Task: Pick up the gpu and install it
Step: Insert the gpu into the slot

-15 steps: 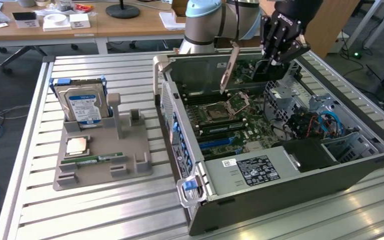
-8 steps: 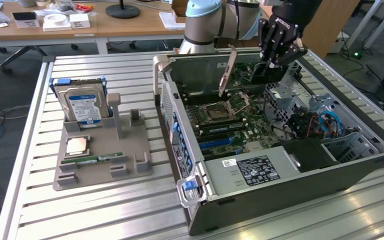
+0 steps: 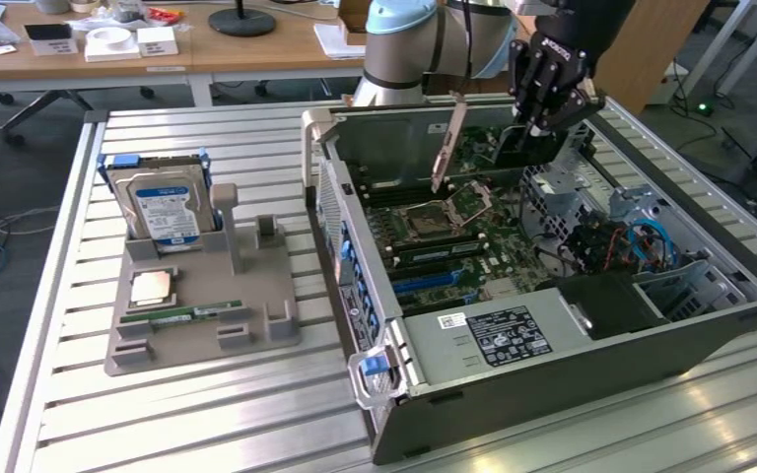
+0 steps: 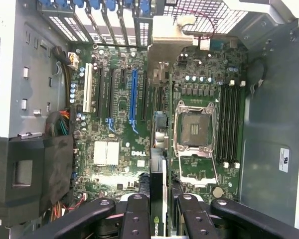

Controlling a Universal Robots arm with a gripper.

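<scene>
The gpu point(image 3: 526, 146) is a thin dark card hanging edge-down over the open computer case point(image 3: 484, 365), with its silver bracket point(image 3: 449, 148) at the end towards the exterior view's left. My gripper point(image 3: 550, 116) is shut on the card's upper edge. In the wrist view the gpu point(image 4: 158, 184) is seen edge-on between the black fingers point(image 4: 134, 211) of my gripper point(image 4: 159, 204). Its bracket point(image 4: 172, 42) reaches towards the case's rear slots. The card hovers above the motherboard point(image 4: 114, 149), between the blue slot point(image 4: 134, 94) and the processor socket point(image 4: 194, 129).
On the slatted metal table point(image 3: 221, 414), at the exterior view's left, a grey stand point(image 3: 194, 325) holds an upright hard drive point(image 3: 162, 202), a processor chip point(image 3: 153, 286) and a green memory stick point(image 3: 201, 313). Cables and a drive cage point(image 3: 615, 236) crowd the case's right-hand end.
</scene>
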